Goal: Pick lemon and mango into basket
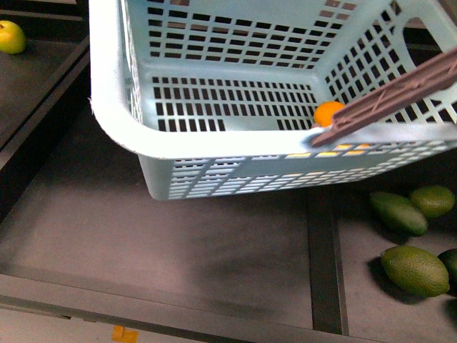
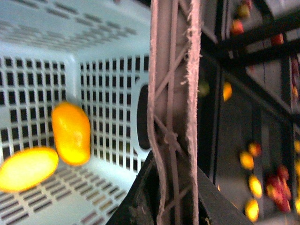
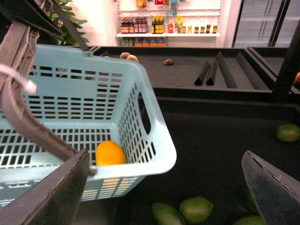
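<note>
- The left claw is gripping the basket's brown-grey handle, which is running between its dark fingers in the left wrist view.
- The right claw is hanging open over the dark counter, its two fingers spread wide with nothing between them.
- The basket is hanging tilted above the counter in the front view, its near rim filling most of the frame and its handle crossing the right corner.
- The mango is lying inside the basket against the slotted wall, and the lemon is lying just beside it on the slotted floor.
- In the front view only an orange patch of the mango is showing, the handle and rim hiding the rest.
- Dark green fruits are lying on the counter just beside the basket's near right corner, below the right claw.
- A yellow-green fruit is sitting far off on the left.
- Shelves of bottles are standing in the background.
</note>
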Robot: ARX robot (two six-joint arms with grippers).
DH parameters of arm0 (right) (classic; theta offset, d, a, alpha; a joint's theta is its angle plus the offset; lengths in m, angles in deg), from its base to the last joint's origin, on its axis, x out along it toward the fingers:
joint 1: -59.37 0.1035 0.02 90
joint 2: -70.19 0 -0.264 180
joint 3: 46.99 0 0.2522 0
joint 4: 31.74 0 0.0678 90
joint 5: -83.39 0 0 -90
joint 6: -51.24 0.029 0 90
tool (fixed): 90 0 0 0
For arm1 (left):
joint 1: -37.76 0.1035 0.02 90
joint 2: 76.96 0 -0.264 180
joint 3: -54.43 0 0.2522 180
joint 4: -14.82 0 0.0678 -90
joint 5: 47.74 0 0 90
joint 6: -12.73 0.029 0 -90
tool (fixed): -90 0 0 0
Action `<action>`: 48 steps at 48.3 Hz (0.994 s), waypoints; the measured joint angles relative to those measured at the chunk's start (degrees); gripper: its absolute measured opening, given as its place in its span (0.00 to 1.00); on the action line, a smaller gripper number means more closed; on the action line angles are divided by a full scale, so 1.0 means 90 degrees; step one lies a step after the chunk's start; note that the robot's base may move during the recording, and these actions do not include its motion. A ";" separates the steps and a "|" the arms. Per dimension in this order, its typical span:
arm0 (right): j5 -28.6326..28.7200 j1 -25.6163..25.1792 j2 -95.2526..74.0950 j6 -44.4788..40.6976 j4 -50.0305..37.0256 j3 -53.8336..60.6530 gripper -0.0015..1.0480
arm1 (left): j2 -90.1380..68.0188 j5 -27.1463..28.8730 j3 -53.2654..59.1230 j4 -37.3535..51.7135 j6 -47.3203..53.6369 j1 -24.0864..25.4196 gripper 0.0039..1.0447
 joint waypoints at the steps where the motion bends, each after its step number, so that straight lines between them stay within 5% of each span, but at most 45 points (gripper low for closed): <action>1: 0.0002 0.0000 0.0000 0.0000 0.0000 0.0000 0.92 | -0.0022 0.0389 0.0000 0.0073 -0.0177 -0.0022 0.07; 6: 0.0000 0.0000 0.0000 0.0000 0.0000 0.0000 0.92 | -0.0204 0.2579 -0.0075 0.0279 -0.1770 -0.0073 0.07; 9: -0.0007 0.0000 0.0000 0.0000 0.0000 0.0000 0.92 | -0.0444 0.3126 -0.0323 0.0321 -0.2329 0.0090 0.06; 30: -0.0022 0.0000 0.0000 0.0000 0.0000 0.0000 0.92 | -0.2895 0.3271 -0.2747 -0.0291 -0.4053 0.1268 0.06; 48: -0.0022 0.0000 0.0000 0.0000 0.0000 0.0000 0.92 | -0.2888 0.3033 -0.1666 0.0092 -0.4690 0.1418 0.06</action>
